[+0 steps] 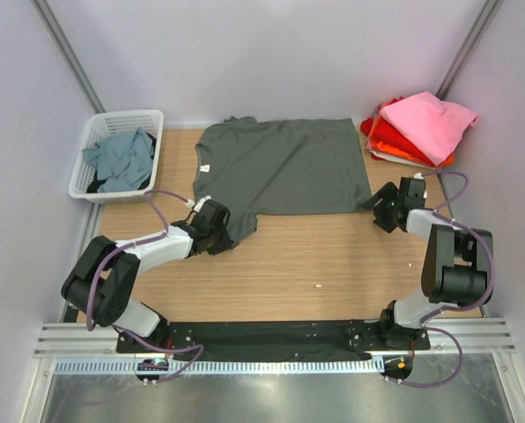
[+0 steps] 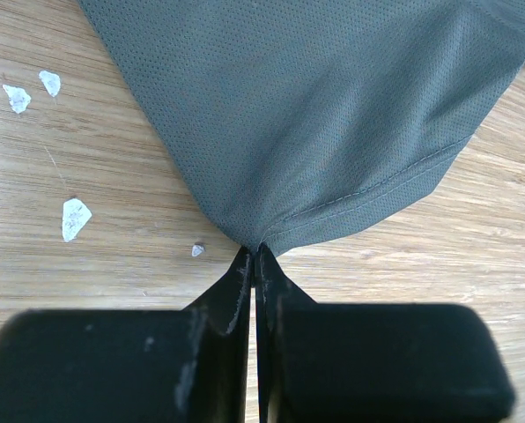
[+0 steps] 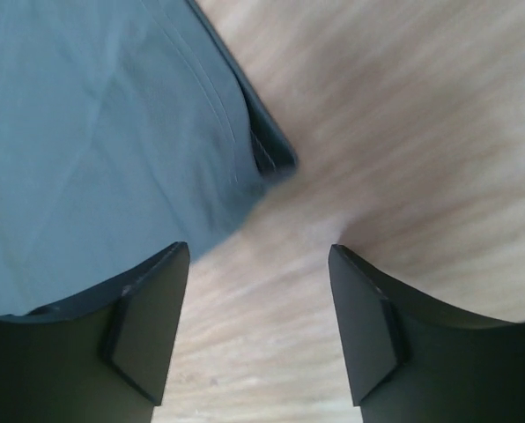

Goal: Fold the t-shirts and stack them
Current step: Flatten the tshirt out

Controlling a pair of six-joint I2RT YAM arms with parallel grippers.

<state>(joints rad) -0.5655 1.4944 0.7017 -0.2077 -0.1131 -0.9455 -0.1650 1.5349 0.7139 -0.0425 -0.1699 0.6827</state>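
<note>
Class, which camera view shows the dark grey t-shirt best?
Top external: the whole dark grey t-shirt lies spread out there. Left wrist shows only the sleeve pinched in the left hand; right wrist only a hem corner.

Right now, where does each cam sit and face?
Top external: above and behind the bases, looking down on the light wooden table; both arms show.
Left wrist: on left arm, facing along the left gripper, shut on a sleeve of the dark charcoal-grey cloth t-shirt.
Right wrist: on right arm, facing down past the open right gripper at wood and a t-shirt corner.
Shared: all three see that t-shirt.
</note>
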